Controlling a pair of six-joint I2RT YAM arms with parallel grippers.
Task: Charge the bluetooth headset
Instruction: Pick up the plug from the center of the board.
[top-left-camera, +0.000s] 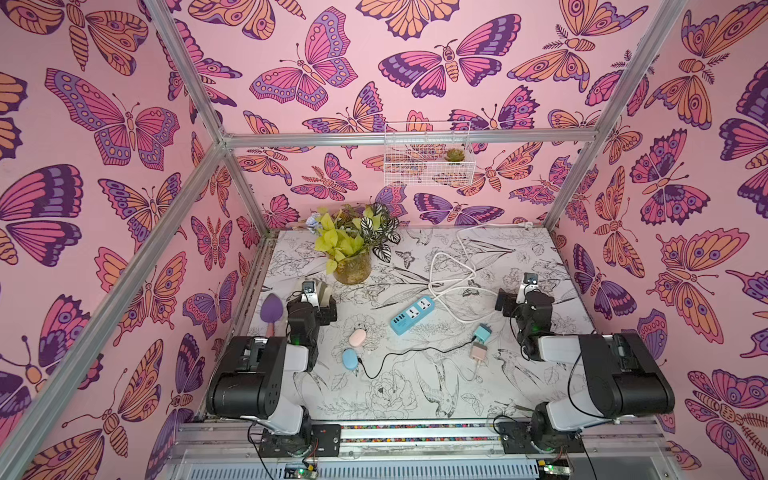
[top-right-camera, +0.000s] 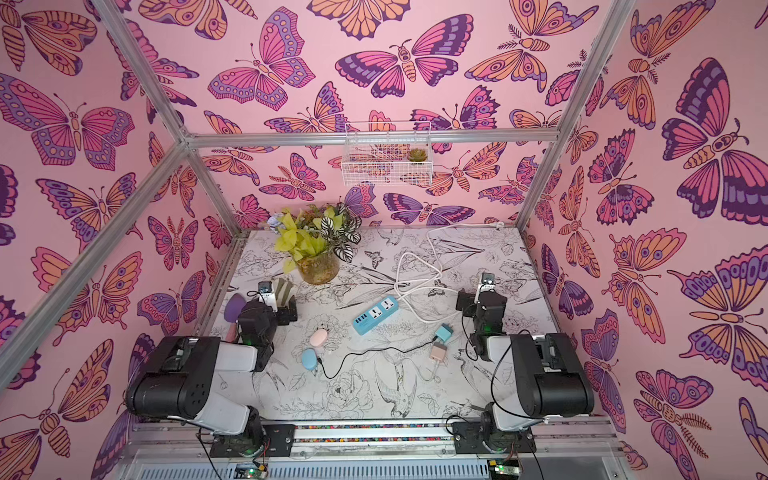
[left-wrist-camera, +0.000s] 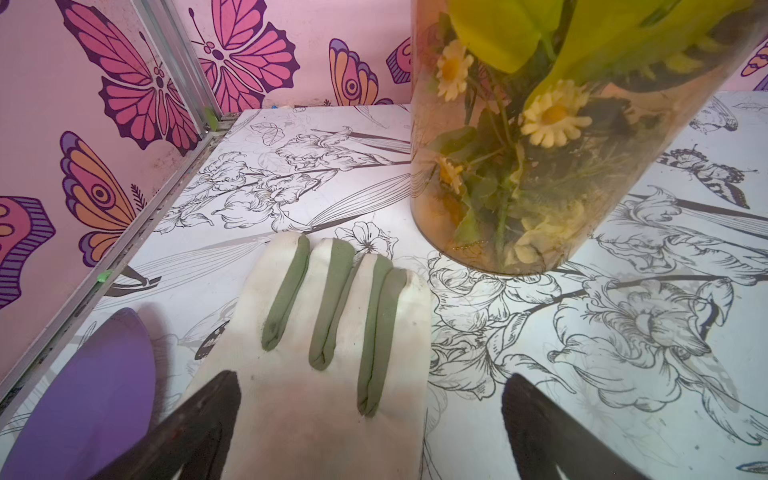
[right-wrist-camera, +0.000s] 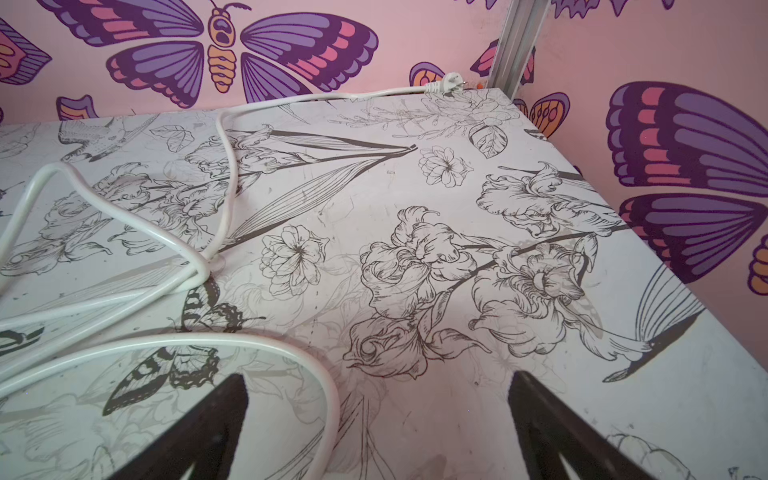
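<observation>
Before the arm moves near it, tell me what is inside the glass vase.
Through the glass vase show green stems, leaves and yellow-centred daisies. From above, foliage covers its mouth; whether it holds water cannot be told.

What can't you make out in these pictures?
Pale blue oval earbud case: whether the thin black cable is plugged in, too small in both top views.
Purple plastic trowel: handle mostly hidden by the left arm in top views, cut off by the left wrist view's edge.
Blue plastic power strip: ports too small, top views.
</observation>
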